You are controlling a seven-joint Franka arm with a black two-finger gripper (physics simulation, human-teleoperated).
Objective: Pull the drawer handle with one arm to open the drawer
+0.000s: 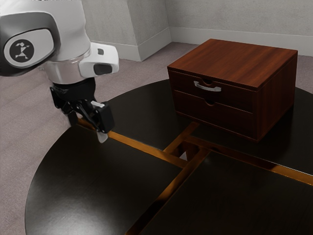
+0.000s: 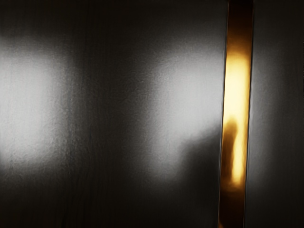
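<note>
Drawer handle [image 1: 207,87] well apart from gripper [image 1: 101,137], toward exterior view's right.

One reddish-brown wooden cabinet [image 1: 234,63] stood at the upper right of the frame, with two drawer fronts [image 1: 215,113] and one silver metal handle [image 1: 207,87]. One round black table [image 1: 98,186] showed four dark panels. One white robot arm [image 1: 73,54] carried one black gripper [image 1: 101,134].

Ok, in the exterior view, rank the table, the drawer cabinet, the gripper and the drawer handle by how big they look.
1. table
2. drawer cabinet
3. gripper, though it looks nearer the camera, so this place is unsure
4. drawer handle
</note>
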